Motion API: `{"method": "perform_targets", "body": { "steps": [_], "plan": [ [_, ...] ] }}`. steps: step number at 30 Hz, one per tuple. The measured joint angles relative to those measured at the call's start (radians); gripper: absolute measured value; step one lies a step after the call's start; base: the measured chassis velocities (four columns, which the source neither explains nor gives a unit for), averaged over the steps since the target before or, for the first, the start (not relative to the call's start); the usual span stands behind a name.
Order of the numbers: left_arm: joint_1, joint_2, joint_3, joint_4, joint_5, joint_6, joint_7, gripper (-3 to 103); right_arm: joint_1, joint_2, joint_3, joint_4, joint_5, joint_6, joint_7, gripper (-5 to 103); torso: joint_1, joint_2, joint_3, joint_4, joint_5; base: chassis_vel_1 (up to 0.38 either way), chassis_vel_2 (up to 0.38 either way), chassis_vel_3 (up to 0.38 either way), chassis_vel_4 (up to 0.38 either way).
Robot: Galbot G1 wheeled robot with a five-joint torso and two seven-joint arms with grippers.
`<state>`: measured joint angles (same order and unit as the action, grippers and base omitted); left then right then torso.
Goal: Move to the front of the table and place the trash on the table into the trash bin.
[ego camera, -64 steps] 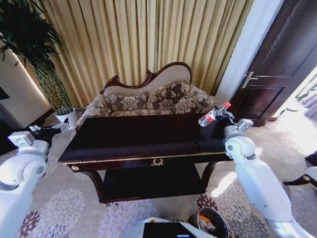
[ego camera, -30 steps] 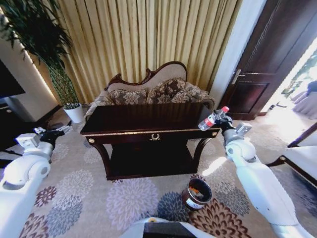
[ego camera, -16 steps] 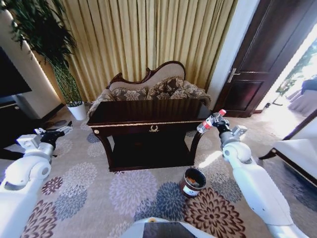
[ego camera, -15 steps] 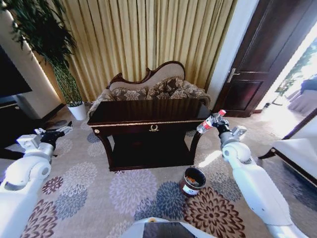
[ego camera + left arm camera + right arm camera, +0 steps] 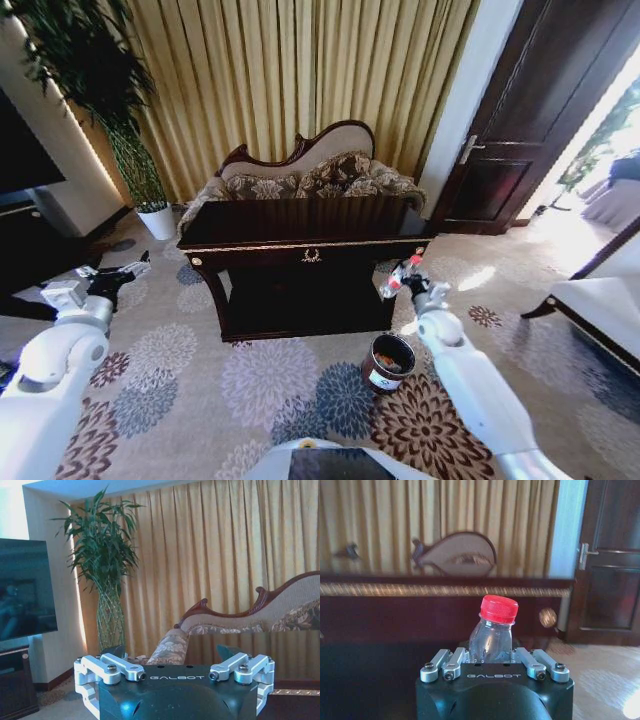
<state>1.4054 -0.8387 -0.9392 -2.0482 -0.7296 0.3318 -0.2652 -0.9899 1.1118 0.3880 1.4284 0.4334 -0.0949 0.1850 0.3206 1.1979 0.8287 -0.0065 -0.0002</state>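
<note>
The dark glossy table (image 5: 300, 218) with gold trim stands ahead in the head view, in front of the curtains. On the carpet by its front right leg sits the round brown trash bin (image 5: 388, 362), with orange scraps inside. My right gripper (image 5: 408, 282) is shut on the trash, a clear bottle (image 5: 397, 276) with a red cap. It holds the bottle in the air beside the table's right leg, above the bin and slightly behind it. In the right wrist view the bottle (image 5: 492, 630) stands upright in the gripper (image 5: 492, 656), facing the table edge (image 5: 440, 590). My left gripper (image 5: 125, 274) hangs open and idle at the left, its fingers (image 5: 118, 651) spread wide.
An ornate sofa (image 5: 300, 178) stands behind the table. A tall plant in a white pot (image 5: 157, 222) is at the back left, beside a dark TV cabinet (image 5: 30, 250). A dark door (image 5: 510, 130) is at the right, and a pale bench (image 5: 600, 310) at the right edge. Patterned carpet lies in front.
The view has pulled back from the table, bringing the whole bin into sight. In the last half second my right arm has come down and leftward with the bottle, closer above the bin. The left arm has sunk slightly.
</note>
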Motion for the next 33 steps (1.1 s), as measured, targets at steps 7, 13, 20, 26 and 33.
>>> {"method": "perform_targets", "body": {
  "steps": [7,13,20,26,33],
  "plan": [
    [0.006,-0.002,-0.008,-0.002,0.000,-0.008,0.016,100,0.052,0.014,-0.012,-0.227,-0.069,0.029,0.000,32,0.000,0.000,0.000,-0.0001,0.0002,0.000,0.000,0.000,0.000],
    [0.018,-0.005,-0.014,0.001,0.000,-0.014,0.022,100,0.080,0.005,-0.015,-0.426,-0.075,0.093,-0.001,32,0.000,0.000,0.000,0.0000,0.0003,0.000,0.000,0.000,0.000],
    [0.035,-0.006,-0.025,0.005,0.003,-0.023,0.030,100,0.063,0.001,-0.012,-0.539,-0.070,0.153,-0.008,32,0.000,0.000,0.000,-0.0004,0.0002,0.000,0.000,0.000,0.000],
    [0.033,-0.011,-0.013,-0.001,0.011,-0.024,0.030,100,0.041,0.051,0.003,-0.472,-0.013,0.154,0.004,32,0.000,0.000,0.000,0.0001,-0.0001,0.000,0.000,0.000,0.000],
    [0.049,-0.013,-0.020,-0.011,0.015,-0.024,0.030,100,0.046,0.088,0.003,-0.450,-0.020,0.151,0.011,32,0.000,0.000,0.000,0.0002,0.0000,0.000,0.000,0.000,0.000]
  ]
}}
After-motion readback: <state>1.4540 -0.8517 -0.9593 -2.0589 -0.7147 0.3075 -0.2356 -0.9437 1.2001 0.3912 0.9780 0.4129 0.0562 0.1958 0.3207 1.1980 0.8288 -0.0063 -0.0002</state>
